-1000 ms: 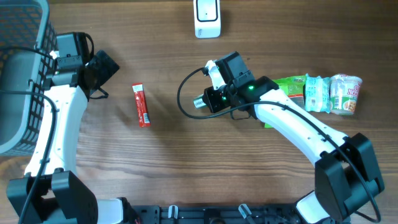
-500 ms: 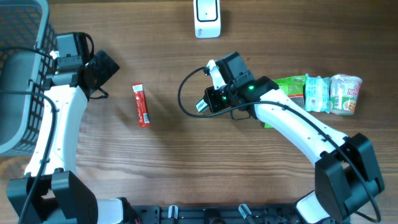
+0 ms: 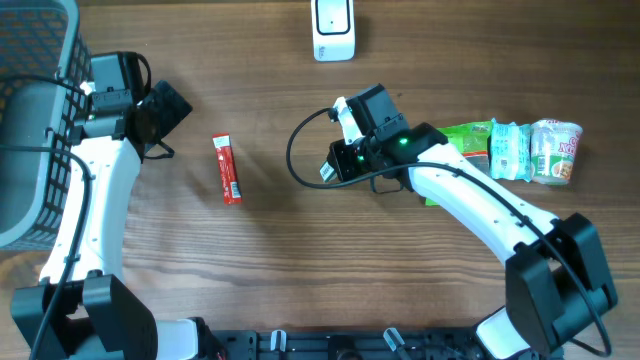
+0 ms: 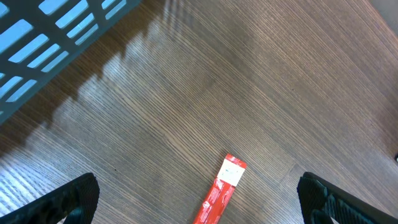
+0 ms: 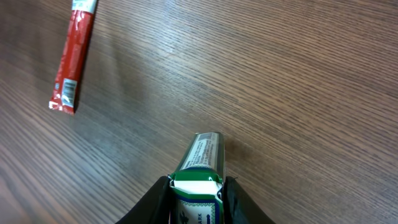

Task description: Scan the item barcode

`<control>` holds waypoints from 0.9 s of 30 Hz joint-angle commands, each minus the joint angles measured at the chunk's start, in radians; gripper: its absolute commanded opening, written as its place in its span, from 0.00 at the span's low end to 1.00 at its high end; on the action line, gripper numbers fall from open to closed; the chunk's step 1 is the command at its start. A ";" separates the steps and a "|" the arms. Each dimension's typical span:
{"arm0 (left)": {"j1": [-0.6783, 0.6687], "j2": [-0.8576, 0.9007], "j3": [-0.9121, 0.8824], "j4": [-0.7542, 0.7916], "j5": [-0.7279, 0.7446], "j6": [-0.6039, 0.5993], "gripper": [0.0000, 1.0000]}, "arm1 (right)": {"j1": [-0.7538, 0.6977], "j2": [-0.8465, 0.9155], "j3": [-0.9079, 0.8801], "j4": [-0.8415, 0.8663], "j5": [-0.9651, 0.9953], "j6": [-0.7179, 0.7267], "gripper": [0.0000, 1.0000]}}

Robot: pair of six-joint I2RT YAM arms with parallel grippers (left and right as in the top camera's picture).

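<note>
While the right tool (image 5: pixel 196 190) clamps the green carton (image 5: pixel 201 154) across its narrow sides, expect it to be light, stiff but crushable; the left tool (image 4: pixel 199 200) stands open

Two tabletop robot arms in close-up: the left arm (image 3: pixel 95 195) and right arm (image 3: pixel 470 200) wear glossy white, rounded shells linked by chunky black joints (image 3: pixel 555 275). A thin black cable (image 3: pixel 292 160) curls out in a loop at the right wrist, beside a small glowing green light (image 3: pixel 401 141). A black camera block (image 3: pixel 113 80) caps the left wrist, and the left gripper (image 4: pixel 198 186) ends in black, ribbed fingertips (image 4: pixel 71 198).
</note>
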 commanded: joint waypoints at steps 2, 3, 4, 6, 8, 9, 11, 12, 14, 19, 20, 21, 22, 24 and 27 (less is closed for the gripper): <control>0.001 0.000 0.011 0.000 -0.016 -0.014 1.00 | 0.002 0.040 -0.013 0.006 0.022 0.013 0.31; 0.001 0.000 0.011 0.000 -0.016 -0.014 1.00 | 0.002 0.045 -0.013 0.006 0.022 0.016 0.33; 0.001 0.000 0.011 0.000 -0.016 -0.014 1.00 | 0.002 0.046 -0.013 0.006 0.022 0.016 0.34; 0.001 0.000 0.011 0.000 -0.016 -0.014 1.00 | 0.002 0.048 -0.013 0.007 0.023 0.016 0.36; 0.001 0.000 0.011 0.000 -0.016 -0.014 1.00 | 0.004 0.048 -0.013 0.008 0.023 0.016 0.41; 0.001 0.000 0.011 0.000 -0.016 -0.014 1.00 | 0.004 0.048 -0.013 0.009 0.023 0.015 0.44; 0.001 0.000 0.011 0.000 -0.016 -0.014 1.00 | 0.004 0.048 -0.013 0.013 0.023 0.014 0.49; 0.001 0.000 0.011 0.000 -0.016 -0.014 1.00 | 0.004 0.048 -0.013 0.021 0.023 0.008 0.52; 0.001 0.000 0.011 0.000 -0.016 -0.014 1.00 | 0.004 0.047 -0.011 0.032 0.023 0.007 0.57; 0.001 0.000 0.011 0.000 -0.016 -0.014 1.00 | 0.004 0.044 0.004 0.039 0.023 0.002 0.63; 0.001 0.000 0.011 0.000 -0.016 -0.014 1.00 | 0.004 0.043 0.012 0.037 0.023 -0.008 0.64; 0.001 0.000 0.011 0.000 -0.016 -0.014 1.00 | 0.004 0.041 0.020 0.034 0.023 -0.019 0.64; 0.001 0.000 0.011 0.000 -0.016 -0.014 1.00 | 0.004 0.036 0.039 0.020 0.031 -0.023 0.65; 0.001 0.000 0.011 0.000 -0.016 -0.014 1.00 | 0.004 0.026 0.077 -0.011 0.043 -0.026 0.66; 0.001 0.000 0.011 0.000 -0.016 -0.014 1.00 | 0.005 0.007 0.177 -0.103 0.053 -0.051 0.68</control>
